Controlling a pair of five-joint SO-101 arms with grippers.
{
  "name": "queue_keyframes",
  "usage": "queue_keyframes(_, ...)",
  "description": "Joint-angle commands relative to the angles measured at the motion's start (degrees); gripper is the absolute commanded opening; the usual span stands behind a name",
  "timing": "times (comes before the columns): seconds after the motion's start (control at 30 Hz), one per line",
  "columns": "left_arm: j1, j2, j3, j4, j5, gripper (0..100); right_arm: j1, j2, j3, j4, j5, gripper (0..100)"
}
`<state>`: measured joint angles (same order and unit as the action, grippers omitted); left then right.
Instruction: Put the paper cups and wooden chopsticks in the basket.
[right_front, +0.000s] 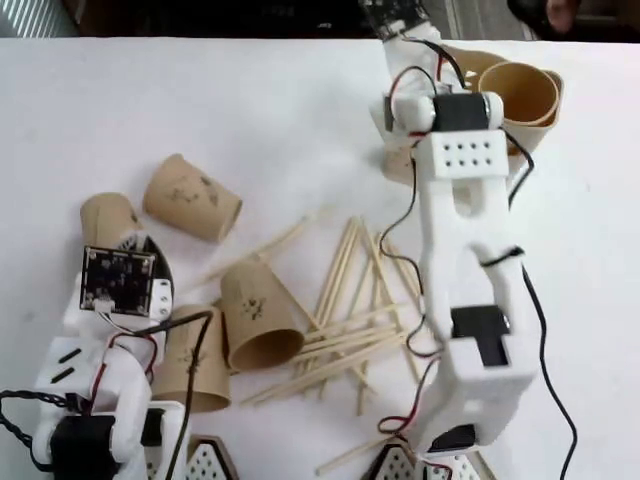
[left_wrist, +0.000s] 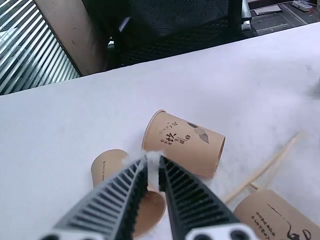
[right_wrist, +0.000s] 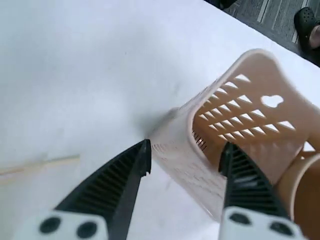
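- Four paper cups (right_front: 192, 198) lie on their sides on the left half of the tabletop (right_front: 250, 100).
- Wooden chopsticks (right_front: 350, 320) lie scattered in the middle, just right of them.
- The basket (right_wrist: 250, 115) sits at the far right, with stacked cups (right_front: 520, 95) in it.

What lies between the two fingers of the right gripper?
A corner of the basket lies between the open fingers of the right gripper, as the right wrist view shows.

White table (right_front: 250, 100), black mesh chair (left_wrist: 175, 22) behind it, slatted blinds (left_wrist: 25, 50) alongside
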<state>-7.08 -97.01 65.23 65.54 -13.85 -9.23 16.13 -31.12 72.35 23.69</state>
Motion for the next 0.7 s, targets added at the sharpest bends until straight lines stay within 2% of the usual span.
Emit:
queue_keyframes(0.0,0.7,0.5,0.6,-0.2,-0.5,6,0.0,4.5,-9.3,0.3,0.3,23.0)
queue_keyframes(0.2,0.7,0.5,1.6,-0.2,-0.5,6,0.0,13.6,-18.3,2.1,0.5,22.3)
queue_keyframes(0.27,0.7,0.5,1.6,-0.2,-0.5,6,-0.3,15.8,-21.4,3.8,0.6,17.3)
queue_keyframes(0.4,0.7,0.5,1.6,-0.2,-0.5,6,-0.8,18.4,-27.5,7.7,0.7,0.8)
queue_keyframes(0.43,0.7,0.5,1.6,-0.2,-0.5,6,-0.9,18.8,-29.2,8.9,0.7,2.9)
queue_keyframes(0.67,0.7,0.5,1.4,-0.2,-0.5,6,-4.5,18.6,-39.2,17.6,3.8,1.9)
